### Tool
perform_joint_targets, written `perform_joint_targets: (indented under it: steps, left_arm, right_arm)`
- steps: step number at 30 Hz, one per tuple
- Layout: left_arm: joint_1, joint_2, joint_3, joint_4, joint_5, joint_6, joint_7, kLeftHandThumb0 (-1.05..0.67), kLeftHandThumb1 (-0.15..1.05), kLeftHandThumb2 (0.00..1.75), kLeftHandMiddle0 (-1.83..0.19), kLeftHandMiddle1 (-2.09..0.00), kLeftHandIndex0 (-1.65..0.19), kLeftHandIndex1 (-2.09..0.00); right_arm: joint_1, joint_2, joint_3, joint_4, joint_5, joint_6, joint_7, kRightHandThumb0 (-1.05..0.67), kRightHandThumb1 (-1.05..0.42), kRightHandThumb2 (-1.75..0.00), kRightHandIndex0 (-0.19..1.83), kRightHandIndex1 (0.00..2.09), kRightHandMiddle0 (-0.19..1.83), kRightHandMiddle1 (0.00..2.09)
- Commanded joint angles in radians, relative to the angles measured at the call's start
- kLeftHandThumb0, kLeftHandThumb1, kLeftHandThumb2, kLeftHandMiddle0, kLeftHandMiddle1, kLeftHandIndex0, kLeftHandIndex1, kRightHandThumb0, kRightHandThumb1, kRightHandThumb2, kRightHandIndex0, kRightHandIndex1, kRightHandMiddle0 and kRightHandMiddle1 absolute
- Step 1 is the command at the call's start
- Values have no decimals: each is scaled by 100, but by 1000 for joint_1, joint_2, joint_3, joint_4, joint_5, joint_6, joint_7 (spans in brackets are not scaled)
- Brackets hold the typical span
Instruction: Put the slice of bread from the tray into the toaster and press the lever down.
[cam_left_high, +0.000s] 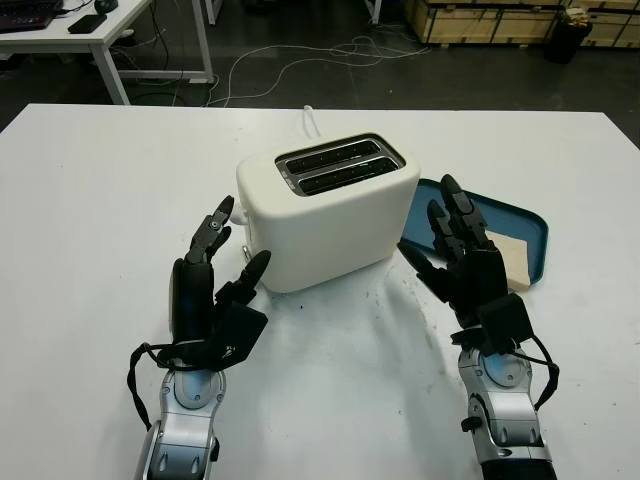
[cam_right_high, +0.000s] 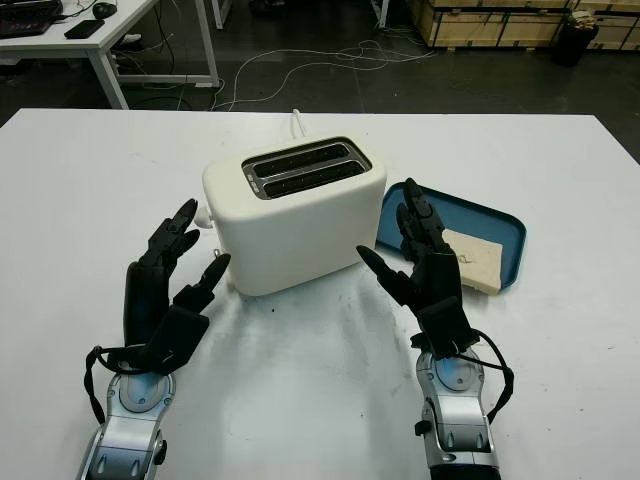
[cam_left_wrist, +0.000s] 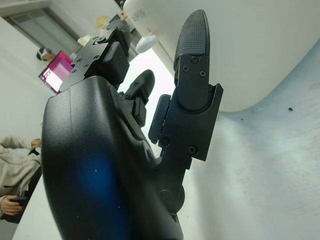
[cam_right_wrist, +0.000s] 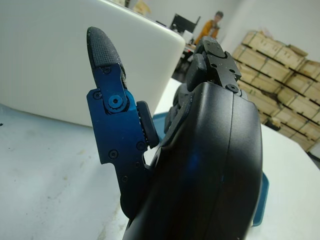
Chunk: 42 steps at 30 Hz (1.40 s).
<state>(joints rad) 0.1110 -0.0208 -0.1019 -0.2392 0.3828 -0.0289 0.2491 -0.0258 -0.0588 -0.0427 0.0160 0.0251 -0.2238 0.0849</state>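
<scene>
The right hand is hovering unclenched, holding nothing, over the near edge of the blue tray, just beside the toaster's right end. The slice of bread is lying over the tray's near rim, partly hidden behind that hand's fingers, so how close the fingertips are sitting to it is hard to judge. The left hand is waiting empty and released near the toaster's left end, close to the lever. The white toaster is standing between the two hands, both slots facing up and vacant.

Nothing is being gripped yet. The bread is thick and resting over the tray's near rim, so the fingers may be sliding it off the rim instead of lifting it. A loosely pinched slice could also be catching on a slot edge, and the toaster could be shifting under a careless press on the lever.
</scene>
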Motion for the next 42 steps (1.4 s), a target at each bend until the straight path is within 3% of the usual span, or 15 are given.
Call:
perform_joint_targets:
  steps: [1, 17, 24, 26, 31, 35, 42]
  left_arm:
    - [11, -6, -3, -22, 10, -2, 12, -64, 92, 34, -30, -51, -40, -2]
    - [-15, -17, -16, 6, 2, -6, 13, -64, 92, 33, -30, -50, -40, -1]
    - [-9, -9, -13, 11, 9, -23, 29, -64, 92, 34, -31, -51, -41, -1]
    - [-9, -11, -14, 11, 10, -18, 30, -64, 92, 34, -31, -51, -41, -1]
    - [-13, -16, -17, 14, 4, -16, 30, -64, 92, 34, -31, -51, -41, -1]
    - [-13, -15, -17, 13, 8, -18, 35, -64, 92, 34, -31, -50, -41, -1]
    - [-13, -12, -9, 21, -3, -36, 39, -65, 92, 33, -31, -51, -41, -1]
  right_arm:
    - [10, -6, -4, -13, 4, -17, 2, -59, -91, 0, 12, 1, 14, 1]
    - [11, -52, -26, -14, 16, -12, 29, -56, -90, 0, 13, 0, 17, 1]
    - [36, -149, -87, -23, -55, -109, 24, -58, -89, 0, 21, 3, 23, 3]
    - [46, -185, -104, -33, -101, -124, 11, -60, -89, 0, 22, 3, 25, 3]
    - [44, -304, -140, 43, -384, -234, -166, -56, -81, 0, 31, 5, 32, 4]
    - [33, -422, -120, 140, -623, -217, -324, -57, -81, -1, 31, 3, 33, 3]
    - [-36, -535, -14, 356, -822, -148, -474, -56, -76, 0, 33, 2, 37, 2]
